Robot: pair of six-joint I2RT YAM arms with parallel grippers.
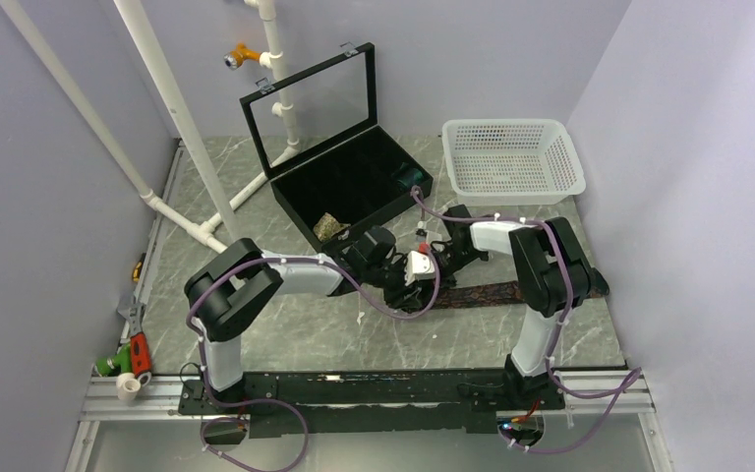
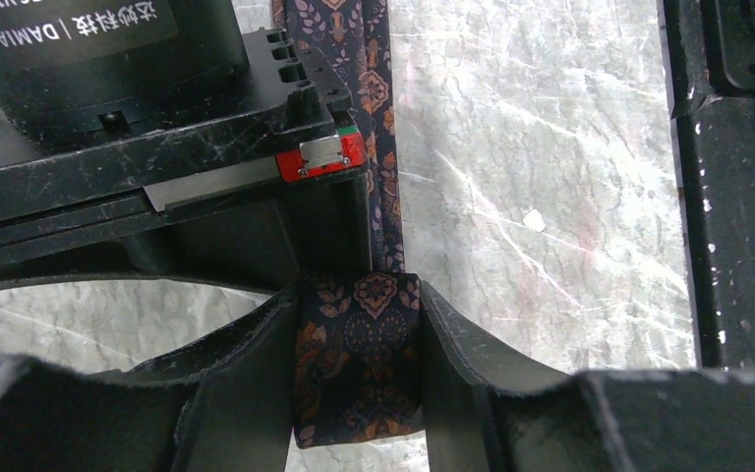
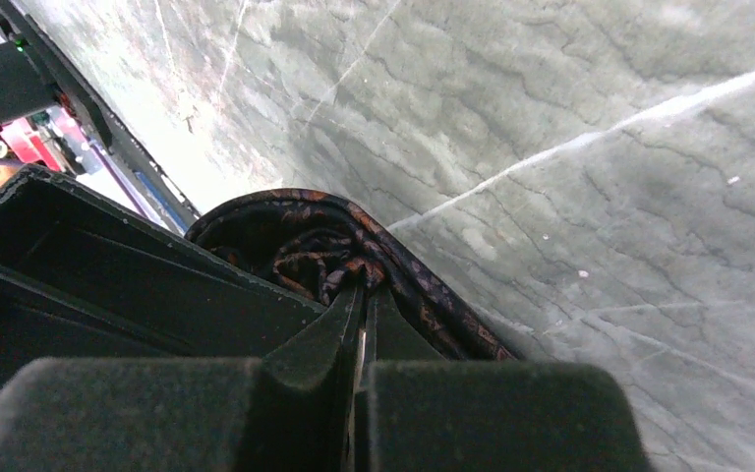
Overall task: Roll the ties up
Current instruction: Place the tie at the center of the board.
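Left gripper point(image 2: 359, 305) was clamped around the folded end of the dark patterned tie point(image 2: 359, 379), one finger on each side and cloth filling the whole gap. The rest of the tie ran straight out ahead of its fingertips across the marble table point(image 2: 551, 197). Right gripper point(image 3: 359, 295) had its fingers pressed together, pinching a bunched-up loop of that same tie right at the tips. Its body sat just ahead of the left gripper's fingers, over the strip. Beyond both grippers was the open black case point(image 1: 354, 187), with a tan tie point(image 1: 331, 226) inside.
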